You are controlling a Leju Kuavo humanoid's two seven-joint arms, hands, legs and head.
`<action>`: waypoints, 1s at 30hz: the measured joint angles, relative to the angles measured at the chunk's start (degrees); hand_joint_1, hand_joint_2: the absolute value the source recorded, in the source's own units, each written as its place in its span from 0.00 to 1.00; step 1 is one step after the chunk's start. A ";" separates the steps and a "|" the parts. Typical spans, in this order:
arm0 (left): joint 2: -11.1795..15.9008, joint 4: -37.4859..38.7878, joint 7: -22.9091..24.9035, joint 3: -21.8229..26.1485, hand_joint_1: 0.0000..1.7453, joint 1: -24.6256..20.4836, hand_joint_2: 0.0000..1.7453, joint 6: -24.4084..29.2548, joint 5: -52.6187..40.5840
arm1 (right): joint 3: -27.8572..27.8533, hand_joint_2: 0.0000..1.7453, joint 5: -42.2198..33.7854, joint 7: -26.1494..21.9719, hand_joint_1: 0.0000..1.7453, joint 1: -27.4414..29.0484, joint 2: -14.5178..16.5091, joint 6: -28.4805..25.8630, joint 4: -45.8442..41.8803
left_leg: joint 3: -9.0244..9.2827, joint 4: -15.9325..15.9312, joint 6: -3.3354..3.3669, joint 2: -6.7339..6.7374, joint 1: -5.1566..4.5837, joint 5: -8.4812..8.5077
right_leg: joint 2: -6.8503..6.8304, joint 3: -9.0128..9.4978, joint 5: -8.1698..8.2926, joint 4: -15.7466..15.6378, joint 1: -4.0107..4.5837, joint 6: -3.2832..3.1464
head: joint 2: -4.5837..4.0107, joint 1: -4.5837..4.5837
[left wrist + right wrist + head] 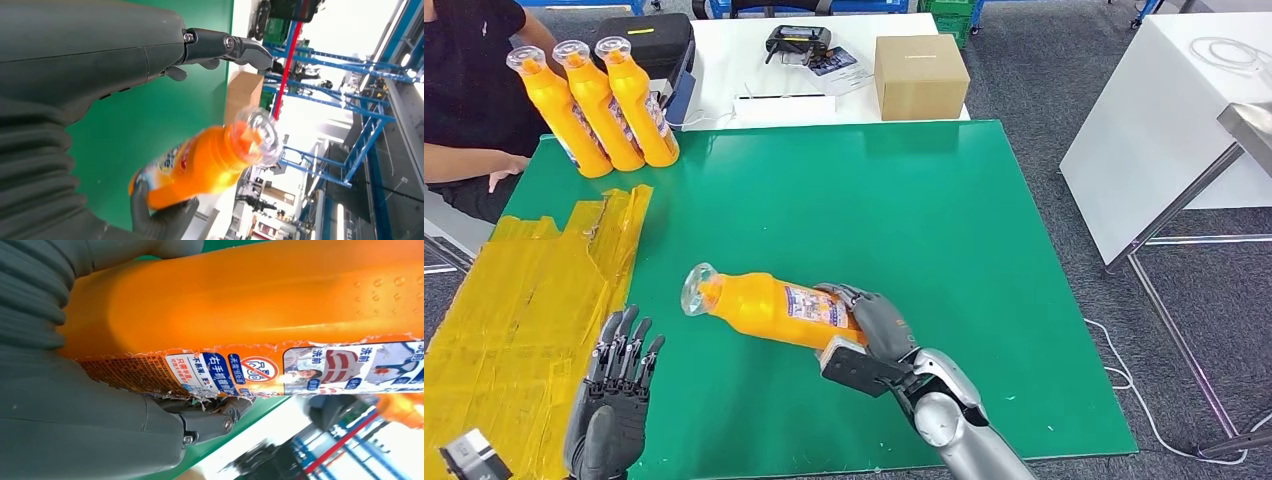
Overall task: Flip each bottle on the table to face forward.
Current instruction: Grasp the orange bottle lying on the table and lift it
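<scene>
Near the mat's front, right hand (871, 322) grips the bottle's (769, 306) base; its heavy neck may sag and slip, while left hand (614, 400) hovers released.

Even bright overhead light — soft shadows; left wrist view's bottle (200, 165) motion-blurred, background overexposed.

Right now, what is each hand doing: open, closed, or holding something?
Left hand: open, fingers apart, holding nothing, over the table's near left edge.
Right hand: grips the lifted orange bottle at its base end.
</scene>
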 joint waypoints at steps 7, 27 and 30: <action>0.20 -0.01 0.36 -1.32 0.00 0.00 1.00 0.04 0.91 | 1.50 1.00 0.57 0.16 1.00 -0.14 1.69 -0.28 0.89 | -0.02 -0.01 0.00 0.00 0.03 0.00 | 0.00 0.01 0.00 0.01 0.04 0.00 | 0.00 0.01; 0.75 -0.13 0.72 -2.41 0.00 0.51 1.00 1.01 1.60 | 3.35 1.00 -4.56 -4.32 1.00 2.18 7.31 -4.29 -1.01 | -0.04 -0.01 0.00 0.01 0.02 0.00 | 0.00 -0.04 0.00 0.00 0.03 -0.01 | 0.00 0.02; 0.75 -0.33 0.54 -2.49 0.00 0.78 1.00 1.05 1.29 | 3.39 1.00 -5.31 -4.72 1.00 2.74 8.12 -4.49 -1.85 | -0.04 -0.01 0.00 0.01 0.02 0.00 | 0.00 -0.04 0.00 0.00 0.03 -0.01 | 0.00 0.01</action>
